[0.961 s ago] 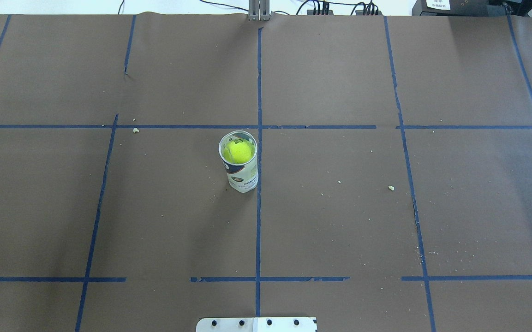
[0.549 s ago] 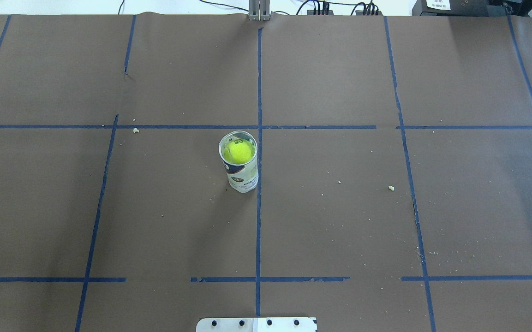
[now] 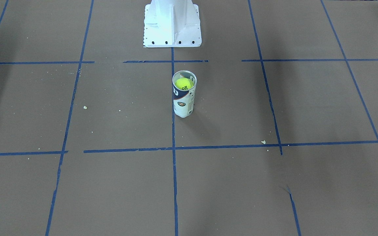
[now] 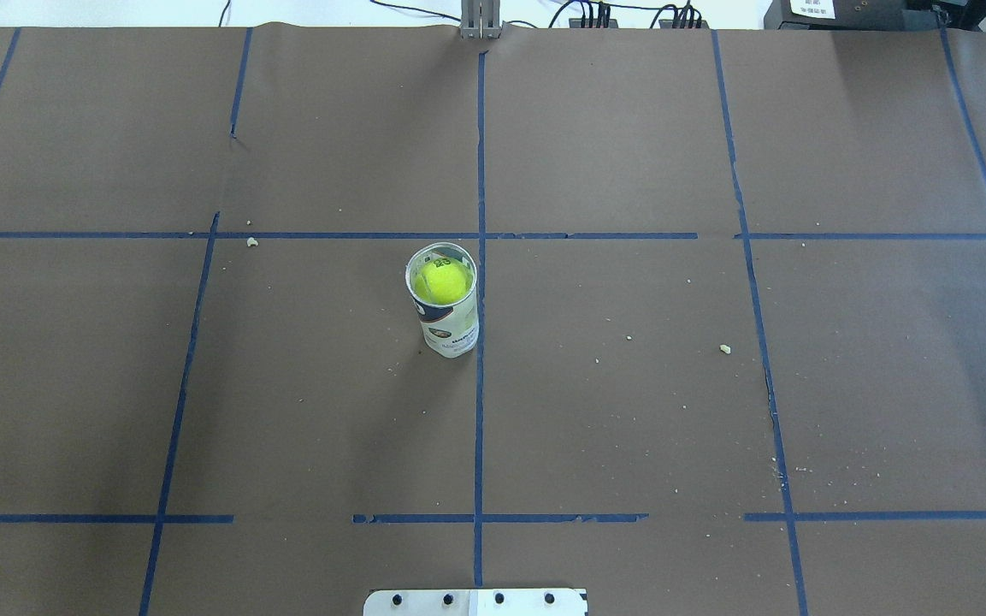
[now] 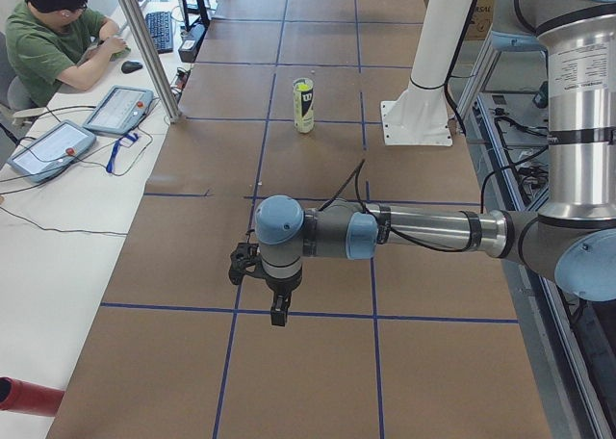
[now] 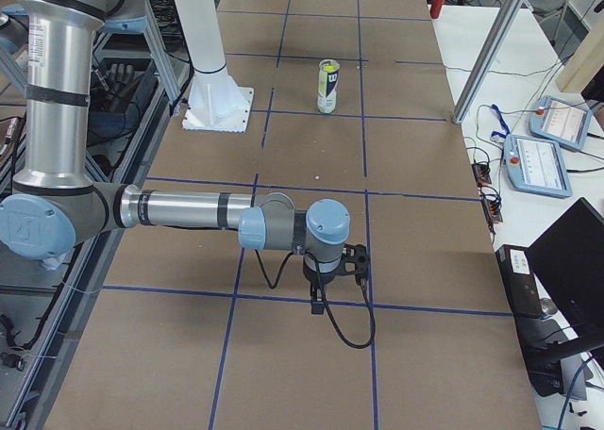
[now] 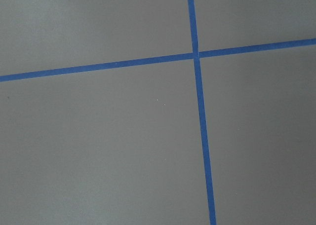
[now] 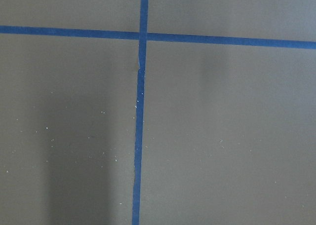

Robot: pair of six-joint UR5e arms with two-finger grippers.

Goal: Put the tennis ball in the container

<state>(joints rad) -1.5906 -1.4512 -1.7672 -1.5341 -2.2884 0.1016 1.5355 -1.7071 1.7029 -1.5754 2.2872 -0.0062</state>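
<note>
Overhead and front views face oppositely, sharing the container (image 4: 450, 329).

Wore brushed silver tubes between pale blue joint caps on the left arm (image 5: 423, 229) and the right arm (image 6: 179, 208). Carried dark grey bands at the joints and small printed labels on the upright tubes. Trailed a thin black cable (image 6: 359, 346) from just behind the black jaws. Stood on a white pedestal base (image 3: 172, 23), black screws along its flange.

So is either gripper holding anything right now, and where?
Nothing visibly held. The tennis ball sits inside the container, which stands free on the table; the left gripper and right gripper hang well away from it.
</note>
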